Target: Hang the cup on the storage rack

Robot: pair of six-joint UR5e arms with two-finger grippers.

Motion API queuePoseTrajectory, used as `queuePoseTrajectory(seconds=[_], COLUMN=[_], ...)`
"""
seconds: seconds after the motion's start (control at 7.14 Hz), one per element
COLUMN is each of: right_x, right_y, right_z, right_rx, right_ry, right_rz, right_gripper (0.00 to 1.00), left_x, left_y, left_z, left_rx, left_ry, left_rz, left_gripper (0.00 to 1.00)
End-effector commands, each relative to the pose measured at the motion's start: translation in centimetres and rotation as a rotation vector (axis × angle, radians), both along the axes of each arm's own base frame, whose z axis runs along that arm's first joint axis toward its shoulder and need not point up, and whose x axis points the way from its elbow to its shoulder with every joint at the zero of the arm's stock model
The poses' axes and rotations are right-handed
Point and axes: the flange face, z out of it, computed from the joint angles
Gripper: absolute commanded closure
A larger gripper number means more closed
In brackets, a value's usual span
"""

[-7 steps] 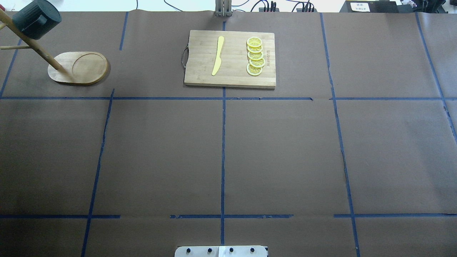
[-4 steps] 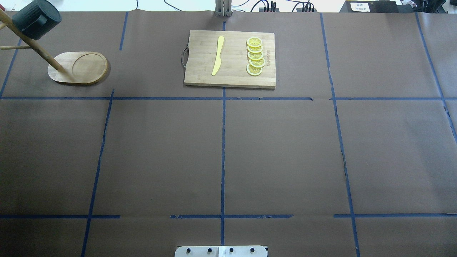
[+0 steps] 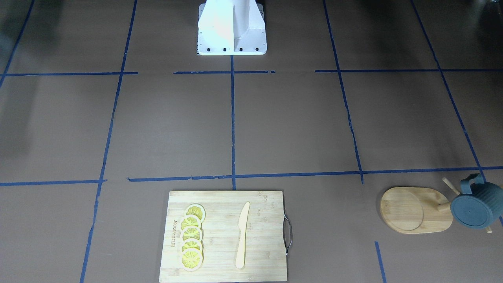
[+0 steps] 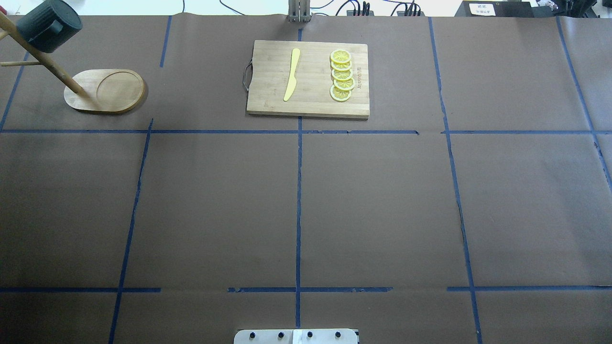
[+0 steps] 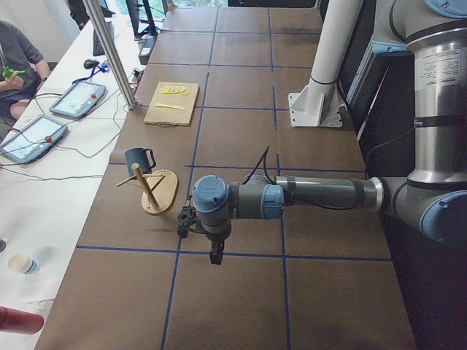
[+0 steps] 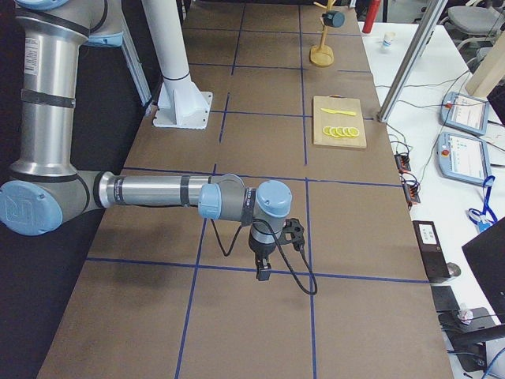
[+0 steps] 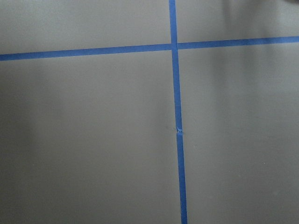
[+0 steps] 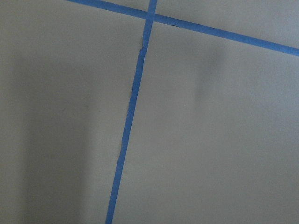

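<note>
The cup (image 4: pixel 48 26), dark blue-grey and ribbed, hangs by its handle on a peg of the storage rack (image 4: pixel 105 91), a light wooden mug tree at the table's far left corner. Both also show in the front-facing view, the cup (image 3: pixel 473 206) beside the rack's oval base (image 3: pixel 412 210). No gripper touches them. My left gripper (image 5: pixel 215 255) shows only in the left side view, pointing down over the table near the rack. My right gripper (image 6: pixel 263 272) shows only in the right side view. I cannot tell whether either is open or shut. Both wrist views show only brown paper and blue tape.
A rectangular wooden cutting board (image 4: pixel 315 102) with a metal handle lies at the far middle, with a yellow knife (image 4: pixel 292 74) and several lemon slices (image 4: pixel 342 75) on it. The robot's white base (image 3: pixel 232 27) stands at the near edge. Operators' tablets lie on a side table (image 5: pixel 73 98).
The cup has not moved on its peg. Nothing else has moved.
</note>
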Motion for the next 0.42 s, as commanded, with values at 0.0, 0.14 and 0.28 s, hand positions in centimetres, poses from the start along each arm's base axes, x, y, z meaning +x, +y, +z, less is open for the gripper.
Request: queuePoseTrajectory(seconds=[0.0, 0.14, 0.28], right_x=[0.0, 0.0, 0.0], right_y=[0.11, 0.09, 0.09], right_z=[0.43, 0.34, 0.34], right_rx=[-0.009, -0.006, -0.006], right_ry=[0.0, -0.001, 0.0], right_rz=[-0.001, -0.002, -0.001], right_gripper=[0.0, 0.0, 0.0], left_x=[0.01, 0.01, 0.01], left_y=[-0.09, -0.13, -0.14], left_z=[-0.16, -0.22, -0.22], left_rx=[0.007, 0.013, 0.013], left_ry=[0.001, 0.001, 0.001], left_rz=[0.0, 0.0, 0.0], left_gripper=[0.0, 0.0, 0.0])
